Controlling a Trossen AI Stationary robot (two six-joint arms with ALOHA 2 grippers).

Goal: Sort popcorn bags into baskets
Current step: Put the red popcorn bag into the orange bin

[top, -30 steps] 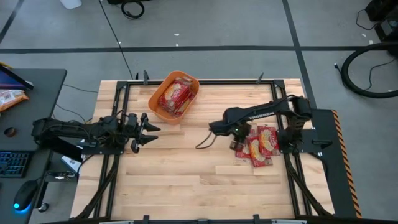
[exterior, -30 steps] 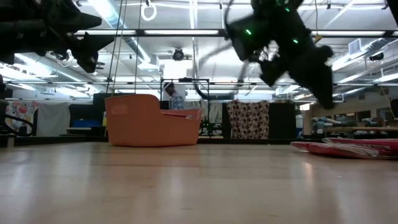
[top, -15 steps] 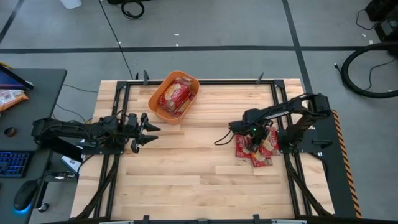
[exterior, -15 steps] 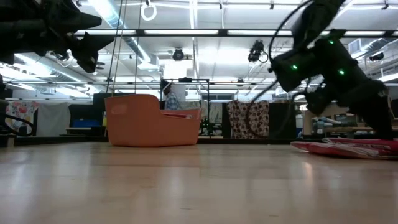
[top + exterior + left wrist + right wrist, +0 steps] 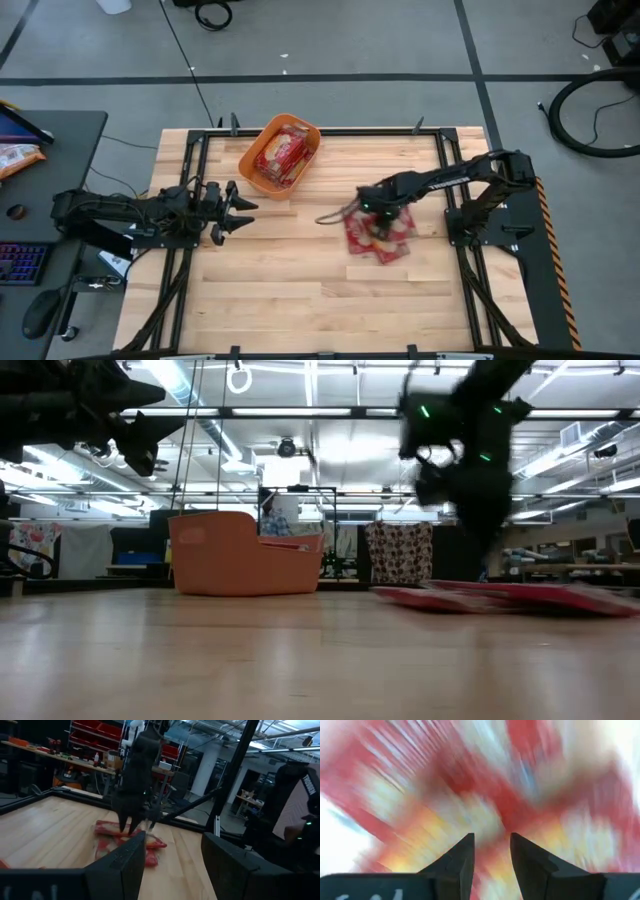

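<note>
Right gripper (image 5: 371, 213) sits low over the loose pile of small flat glossy red popcorn packets with cream-yellow round centres (image 5: 379, 238), which lies on the light wooden slatted table (image 5: 300, 270) at about 3 o'clock from table centre, in the high view. The arm reaches in from the 3 o'clock edge toward the pile. In the right wrist view the two dark fingers (image 5: 460, 865) stand a narrow gap apart with a red-and-yellow smear right beyond the tips; can't tell whether a packet is pinched between them. Low view shows the pile (image 5: 500, 596) flat on the wood with the right gripper (image 5: 460, 490) directly above it, tips lost in blur. Left wrist view sees the same gripper (image 5: 136, 822) from across the table, tips down at the packets (image 5: 125, 840); contact not resolvable. Bright orange rectangular plastic tub with rounded corners (image 5: 262, 150) is at about 11 o'clock near the far edge, well apart from the pile, with several red packets (image 5: 281, 157) already inside. In the low view the tub (image 5: 240, 555) stands upright with packet edges just showing over its rim. Left gripper (image 5: 235, 209) waits at 9 o'clock, above the table and clear of the tub, fingers part open with nothing between them; its own fingers (image 5: 235, 865) show parted in the left wrist view.
</note>
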